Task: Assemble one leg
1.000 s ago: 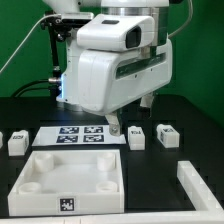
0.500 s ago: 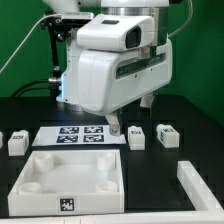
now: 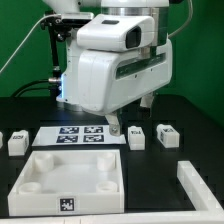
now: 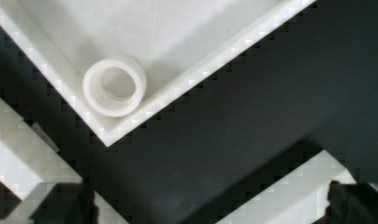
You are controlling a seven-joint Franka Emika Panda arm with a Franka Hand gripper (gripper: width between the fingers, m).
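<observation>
Four legs stand on the black table in the exterior view: one (image 3: 136, 137) just below my gripper's fingers, one (image 3: 167, 136) to its right, and two (image 3: 17, 142) at the far left. My gripper (image 3: 130, 116) hangs above the table in front of the nearest leg, touching nothing. In the wrist view the gripper (image 4: 204, 210) is open and empty, its dark fingers (image 4: 53, 205) wide apart. No leg shows in the wrist view.
The large white square part (image 3: 40, 178) with round corner sockets lies in front; one corner socket (image 4: 115, 85) shows in the wrist view. The marker board (image 3: 78, 135) lies behind it. Another white part (image 3: 200, 185) lies at the exterior view's front right.
</observation>
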